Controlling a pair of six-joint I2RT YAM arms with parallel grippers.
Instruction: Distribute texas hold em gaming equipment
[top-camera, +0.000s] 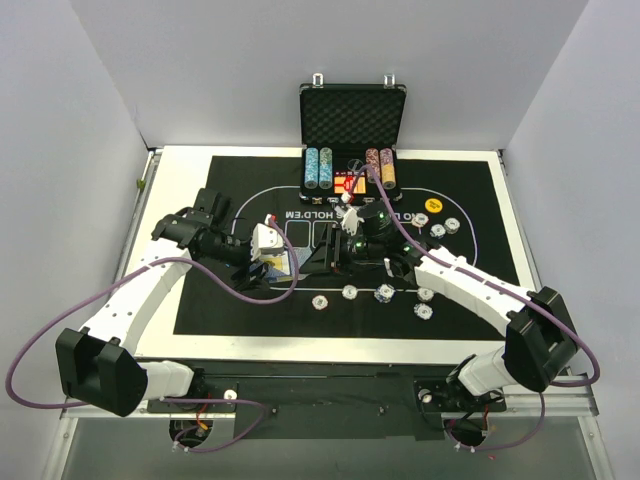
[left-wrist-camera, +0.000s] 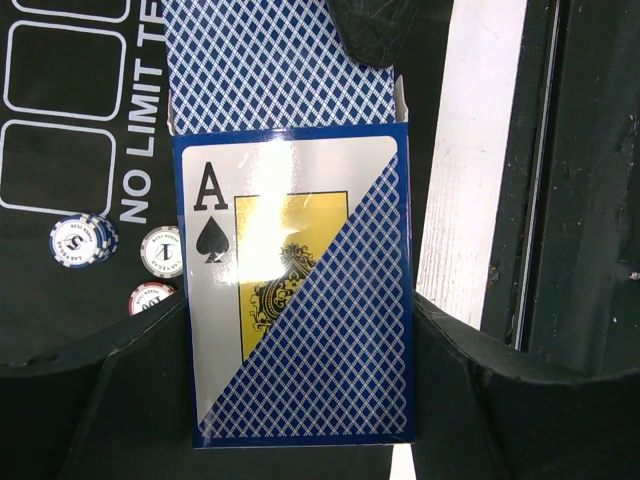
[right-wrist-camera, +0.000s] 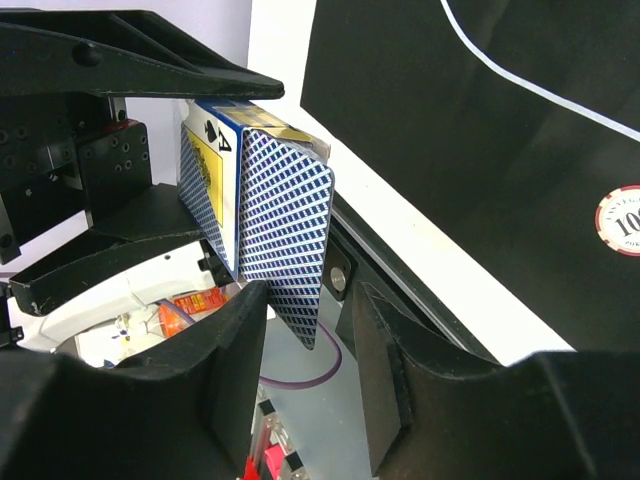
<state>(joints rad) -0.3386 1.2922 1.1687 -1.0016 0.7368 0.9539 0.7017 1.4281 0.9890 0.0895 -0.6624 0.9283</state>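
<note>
Above the black printed mat's left half, inside its edges, a blue diamond-patterned card box is pinched by the left tool; blue-backed cards protruding past its open edge are straddled by the spread right tool.

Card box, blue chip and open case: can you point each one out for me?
card box (left-wrist-camera: 300, 330), left wrist view, on its printed front.
blue chip (left-wrist-camera: 83, 241), left wrist view, on its white centre.
case (top-camera: 352, 112), top external view, on the foam lining of its raised lid.
</note>
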